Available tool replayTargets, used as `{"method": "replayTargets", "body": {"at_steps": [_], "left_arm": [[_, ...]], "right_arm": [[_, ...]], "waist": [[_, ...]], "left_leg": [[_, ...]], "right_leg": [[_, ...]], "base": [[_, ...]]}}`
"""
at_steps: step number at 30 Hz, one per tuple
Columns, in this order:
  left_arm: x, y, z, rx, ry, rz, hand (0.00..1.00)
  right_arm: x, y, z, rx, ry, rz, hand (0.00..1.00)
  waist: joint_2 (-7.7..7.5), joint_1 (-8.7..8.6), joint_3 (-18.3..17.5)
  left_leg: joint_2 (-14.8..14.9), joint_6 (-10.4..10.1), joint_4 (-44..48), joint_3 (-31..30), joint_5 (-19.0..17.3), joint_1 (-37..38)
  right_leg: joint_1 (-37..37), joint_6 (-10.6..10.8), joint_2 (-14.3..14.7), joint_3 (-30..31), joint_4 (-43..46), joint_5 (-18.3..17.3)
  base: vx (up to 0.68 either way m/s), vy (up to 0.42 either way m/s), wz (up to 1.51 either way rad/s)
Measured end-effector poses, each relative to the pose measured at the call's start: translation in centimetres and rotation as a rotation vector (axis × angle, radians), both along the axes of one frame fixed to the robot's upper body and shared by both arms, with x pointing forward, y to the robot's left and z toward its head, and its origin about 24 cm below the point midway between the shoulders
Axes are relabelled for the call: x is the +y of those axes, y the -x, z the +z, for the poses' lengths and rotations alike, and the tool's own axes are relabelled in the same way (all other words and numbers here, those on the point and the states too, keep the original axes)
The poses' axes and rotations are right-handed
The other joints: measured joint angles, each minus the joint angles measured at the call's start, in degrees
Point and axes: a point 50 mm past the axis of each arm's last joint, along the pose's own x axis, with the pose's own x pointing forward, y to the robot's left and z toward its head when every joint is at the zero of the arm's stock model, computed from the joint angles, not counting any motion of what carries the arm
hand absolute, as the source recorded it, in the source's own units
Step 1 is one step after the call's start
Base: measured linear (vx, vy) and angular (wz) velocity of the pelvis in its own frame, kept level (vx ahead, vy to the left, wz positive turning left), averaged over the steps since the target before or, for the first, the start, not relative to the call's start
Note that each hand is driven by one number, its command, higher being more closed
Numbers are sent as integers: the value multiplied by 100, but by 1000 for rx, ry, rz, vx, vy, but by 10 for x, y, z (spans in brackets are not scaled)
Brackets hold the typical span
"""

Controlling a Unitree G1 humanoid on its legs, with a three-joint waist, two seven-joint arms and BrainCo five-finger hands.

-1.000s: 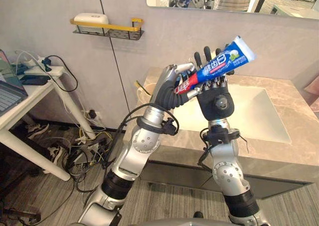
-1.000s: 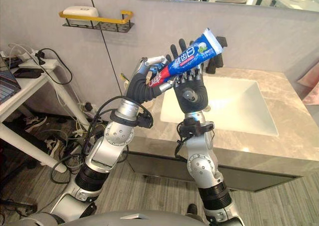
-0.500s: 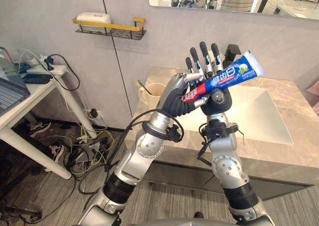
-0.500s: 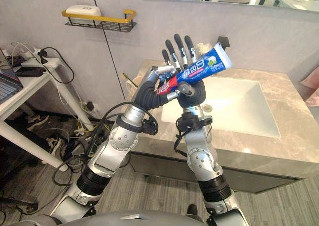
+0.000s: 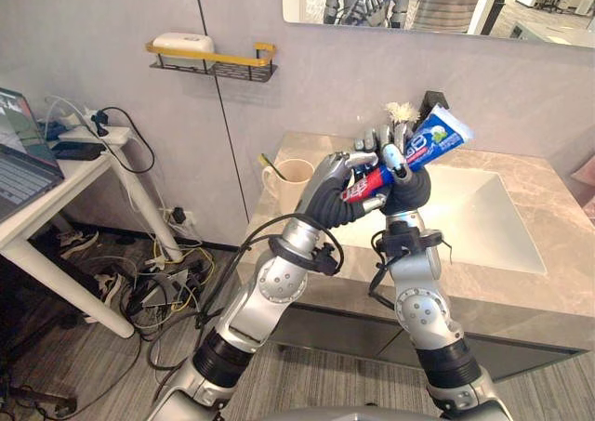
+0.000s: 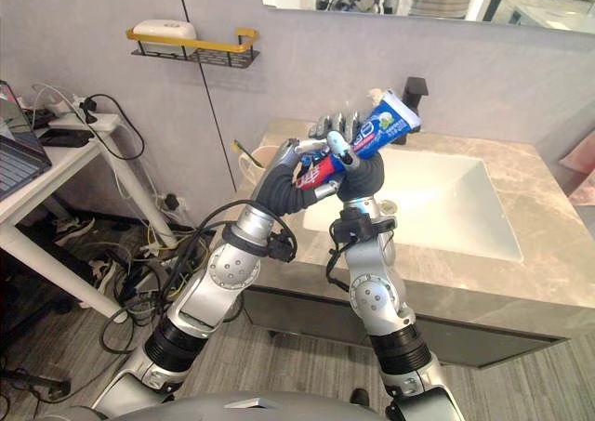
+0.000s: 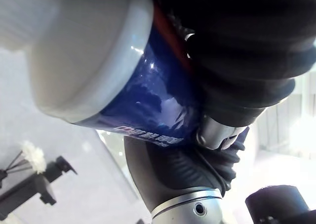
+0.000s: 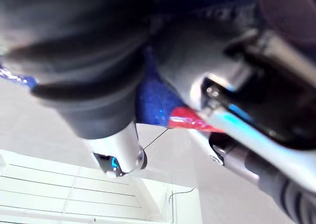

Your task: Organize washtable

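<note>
While in left robot hand, toothpaste tube in right robot hand

The toothpaste tube is glossy plastic, the counter smooth polished stone.

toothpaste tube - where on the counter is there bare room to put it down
Both the left robot hand and right robot hand grip the toothpaste tube. Bare marble countertop runs right of the basin and along its front edge. The left end is crowded by the cup; the faucet takes the back edge.
</note>
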Motion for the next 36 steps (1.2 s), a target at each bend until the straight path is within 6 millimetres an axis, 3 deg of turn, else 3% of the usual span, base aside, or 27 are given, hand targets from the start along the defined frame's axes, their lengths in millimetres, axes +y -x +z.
{"method": "replayTargets", "body": {"at_steps": [2, 3, 23, 30, 36], "left_arm": [[0, 0, 0, 0, 0, 0, 100], [0, 0, 0, 1, 0, 1, 0], [2, 1, -6, 30, -6, 3, 0], [28, -6, -9, 59, 76, 123, 0], [40, 6, 6, -9, 143, 151, 0]], "right_arm": [[0, 0, 0, 1, -1, -2, 100], [0, 0, 0, 1, -1, -2, 100], [-8, -2, 2, 14, -15, -78, 100], [-67, -3, 9, 7, -171, -387, 100], [-84, 5, 19, -42, -229, -472, 100]], "waist": [[0, 0, 0], [0, 1, 0], [1, 9, 1], [10, 15, 7], [36, 23, 19]], "left_leg": [[0, 0, 0, 0, 0, 0], [0, 0, -1, 0, 0, 0], [0, -1, -15, 4, 0, 21], [-1, -1, -28, 7, 0, 31], [-1, -2, -33, 9, -1, 35]], "right_leg": [[-1, 0, 0, 0, 0, 0], [-1, 0, 0, 0, 0, 0], [15, 0, 3, 6, 1, 0], [19, -1, 5, 12, 1, -1], [19, -3, 7, 17, 0, -3]], "base": [[0, 0, 0], [0, 0, 0], [0, 0, 0], [0, 0, 0], [0, 0, 0]]}}
